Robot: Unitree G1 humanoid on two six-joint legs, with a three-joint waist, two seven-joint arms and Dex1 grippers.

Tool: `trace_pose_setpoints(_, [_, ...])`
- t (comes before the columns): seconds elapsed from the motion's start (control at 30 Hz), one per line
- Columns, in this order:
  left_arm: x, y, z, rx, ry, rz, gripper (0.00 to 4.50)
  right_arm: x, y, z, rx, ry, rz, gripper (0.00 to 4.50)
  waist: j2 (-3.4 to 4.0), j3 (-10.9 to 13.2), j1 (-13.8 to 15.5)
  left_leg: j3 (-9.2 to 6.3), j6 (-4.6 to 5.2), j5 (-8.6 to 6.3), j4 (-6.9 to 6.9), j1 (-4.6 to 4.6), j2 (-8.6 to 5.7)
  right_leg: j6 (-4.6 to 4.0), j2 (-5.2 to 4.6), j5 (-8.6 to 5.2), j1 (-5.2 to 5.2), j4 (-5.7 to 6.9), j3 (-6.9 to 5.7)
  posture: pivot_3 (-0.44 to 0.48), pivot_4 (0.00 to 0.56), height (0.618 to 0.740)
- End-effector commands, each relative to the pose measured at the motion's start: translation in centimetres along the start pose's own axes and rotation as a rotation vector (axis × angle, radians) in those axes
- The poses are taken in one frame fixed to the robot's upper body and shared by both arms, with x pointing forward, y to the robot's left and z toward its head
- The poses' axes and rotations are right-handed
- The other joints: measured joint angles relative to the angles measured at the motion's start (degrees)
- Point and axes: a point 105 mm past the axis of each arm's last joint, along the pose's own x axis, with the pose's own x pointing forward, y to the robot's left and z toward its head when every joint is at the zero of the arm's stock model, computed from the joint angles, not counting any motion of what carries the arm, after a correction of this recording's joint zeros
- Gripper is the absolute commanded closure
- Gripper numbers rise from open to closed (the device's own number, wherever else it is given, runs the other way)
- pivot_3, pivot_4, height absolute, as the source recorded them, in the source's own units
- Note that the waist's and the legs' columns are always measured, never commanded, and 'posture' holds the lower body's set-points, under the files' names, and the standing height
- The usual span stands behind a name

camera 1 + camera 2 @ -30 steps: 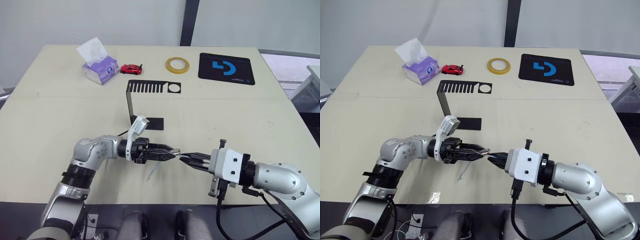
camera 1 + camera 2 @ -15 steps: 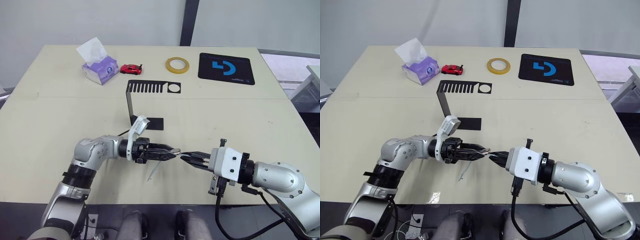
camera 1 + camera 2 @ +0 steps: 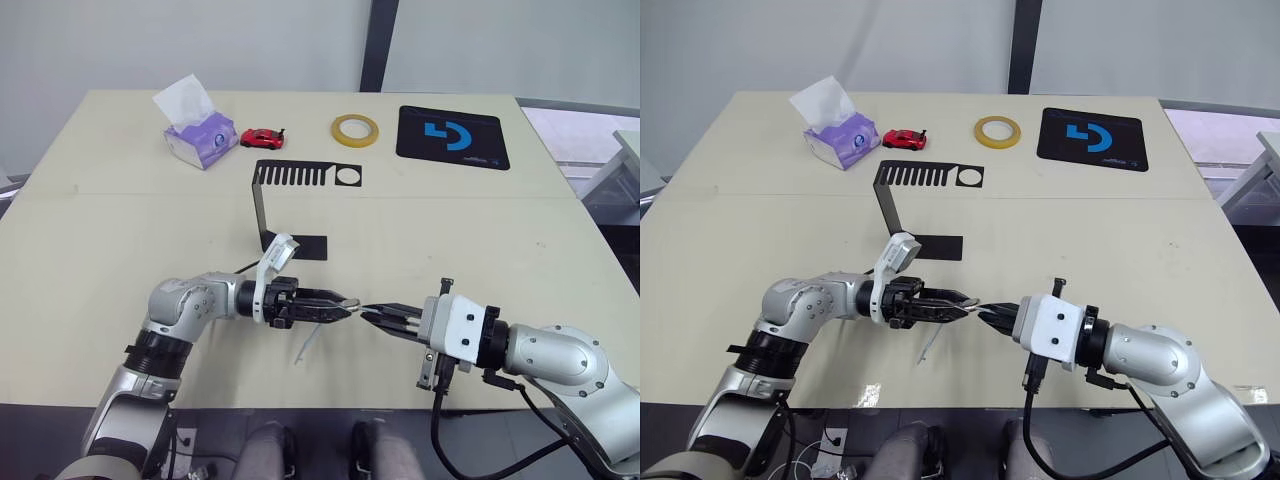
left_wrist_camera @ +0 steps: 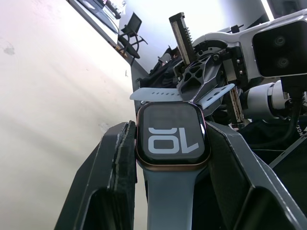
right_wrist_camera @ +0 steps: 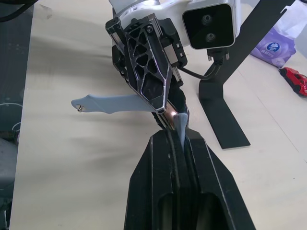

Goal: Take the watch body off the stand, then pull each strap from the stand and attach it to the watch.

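My left gripper point(image 3: 338, 305) is shut on the watch body point(image 4: 171, 141), a rounded-square case with a black screen and white digits. One pale blue-grey strap point(image 5: 115, 103) is joined to the case and hangs toward the table point(image 3: 306, 345). My right gripper point(image 3: 372, 316) is shut on the other strap point(image 5: 181, 125), and that strap's free end sticks out in the air. The two grippers meet tip to tip over the table's front middle. Behind them the black stand point(image 3: 263, 205) stands bare, with nothing in its comb slots.
Along the far edge of the table sit a purple tissue box point(image 3: 200, 135), a red toy car point(image 3: 262, 137), a yellow tape roll point(image 3: 356, 129) and a black mat with a blue logo point(image 3: 452, 136). The stand's flat base point(image 3: 305, 246) lies just behind the left wrist.
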Motion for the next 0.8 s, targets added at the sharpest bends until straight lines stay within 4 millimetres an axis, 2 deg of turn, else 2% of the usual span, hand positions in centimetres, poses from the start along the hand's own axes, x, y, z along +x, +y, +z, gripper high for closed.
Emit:
trace_pose_setpoints(0.03, [0.0, -0.55, 0.4, 0.033, -0.005, -0.018, 2.75, -0.23, -0.3, 0.45, -0.025, -0.017, -0.017, 4.5, 0.0, 0.0, 0.0, 0.0, 0.0, 0.0, 0.0, 0.0, 0.0, 0.0, 0.0, 0.0, 0.0, 0.0, 0.0, 0.0, 0.15, 0.74])
trace_pose_setpoints(0.8, [0.27, -0.61, 0.2, 0.033, -0.005, -0.025, 2.75, 0.22, 0.06, 0.07, -0.027, -0.011, -0.005, 4.5, 0.0, 0.0, 0.0, 0.0, 0.0, 0.0, 0.0, 0.0, 0.0, 0.0, 0.0, 0.0, 0.0, 0.0, 0.0, 0.0, 0.15, 0.74])
